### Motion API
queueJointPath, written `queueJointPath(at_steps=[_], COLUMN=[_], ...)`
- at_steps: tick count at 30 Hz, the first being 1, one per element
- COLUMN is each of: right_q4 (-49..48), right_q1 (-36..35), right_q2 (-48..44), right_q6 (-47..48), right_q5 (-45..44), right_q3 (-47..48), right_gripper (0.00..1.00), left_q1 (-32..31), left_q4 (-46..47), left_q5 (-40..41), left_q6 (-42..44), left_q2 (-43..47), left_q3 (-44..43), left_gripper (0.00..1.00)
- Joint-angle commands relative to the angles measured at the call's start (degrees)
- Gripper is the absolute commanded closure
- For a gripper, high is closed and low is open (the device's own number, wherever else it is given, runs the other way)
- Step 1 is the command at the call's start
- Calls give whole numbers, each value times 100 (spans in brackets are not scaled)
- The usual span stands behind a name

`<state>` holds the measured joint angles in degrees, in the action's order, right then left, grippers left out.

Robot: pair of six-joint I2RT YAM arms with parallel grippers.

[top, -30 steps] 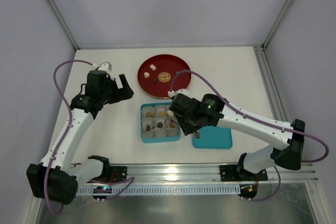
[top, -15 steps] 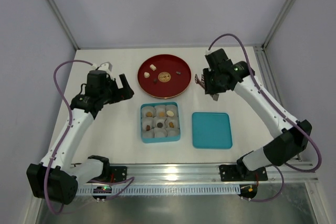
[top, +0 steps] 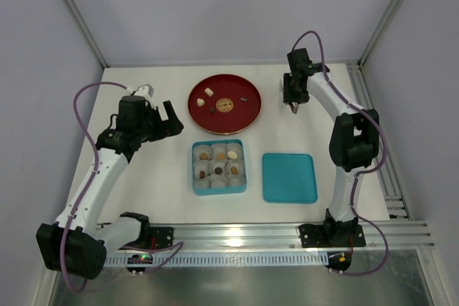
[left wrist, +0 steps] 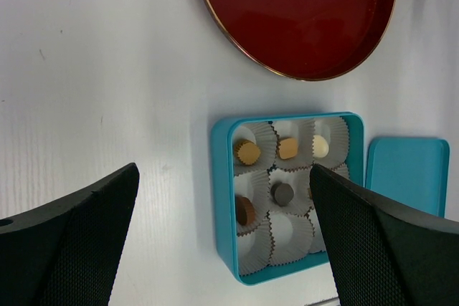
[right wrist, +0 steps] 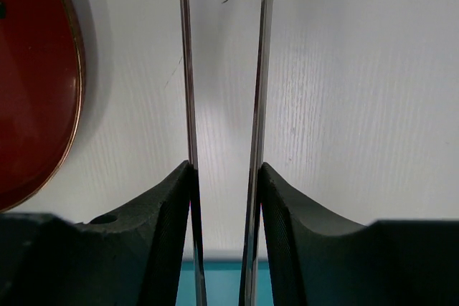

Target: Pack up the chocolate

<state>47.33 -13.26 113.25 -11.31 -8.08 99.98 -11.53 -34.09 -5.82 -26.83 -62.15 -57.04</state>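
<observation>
Right gripper: thin metal tweezer blades part open, nothing between them, hanging over the white table just right of the glossy red plate. Moving for a grab, I'd guess. Left gripper is spread wide, empty. Chocolates: some in crinkly paper cups inside the teal box, a few loose on the plate.
</observation>
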Motion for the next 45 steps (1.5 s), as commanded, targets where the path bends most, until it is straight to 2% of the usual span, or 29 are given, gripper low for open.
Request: queueJointPath(at_steps=[1, 6, 10, 21, 32, 45], right_q4=[-488, -567, -480, -453, -427, 91], right_q1=[121, 227, 244, 253, 253, 271], right_q2=[126, 575, 1013, 1463, 1349, 866], right_q6=[182, 287, 366, 305, 287, 200], right_q5=[-195, -203, -185, -150, -186, -572], right_q3=[425, 469, 531, 461, 495, 1058], right_gripper=[56, 55, 52, 40, 24, 22], left_q1=[28, 28, 37, 37, 28, 37], left_q4=[174, 183, 192, 192, 192, 192], left_q5=[-121, -138, -182, -191, -209, -191], left_q6=[-33, -42, -42, -50, -42, -50], left_q2=[19, -16, -51, -43, -43, -25], left_q3=[8, 8, 8, -1, 8, 8], left_gripper=[0, 0, 0, 0, 0, 0])
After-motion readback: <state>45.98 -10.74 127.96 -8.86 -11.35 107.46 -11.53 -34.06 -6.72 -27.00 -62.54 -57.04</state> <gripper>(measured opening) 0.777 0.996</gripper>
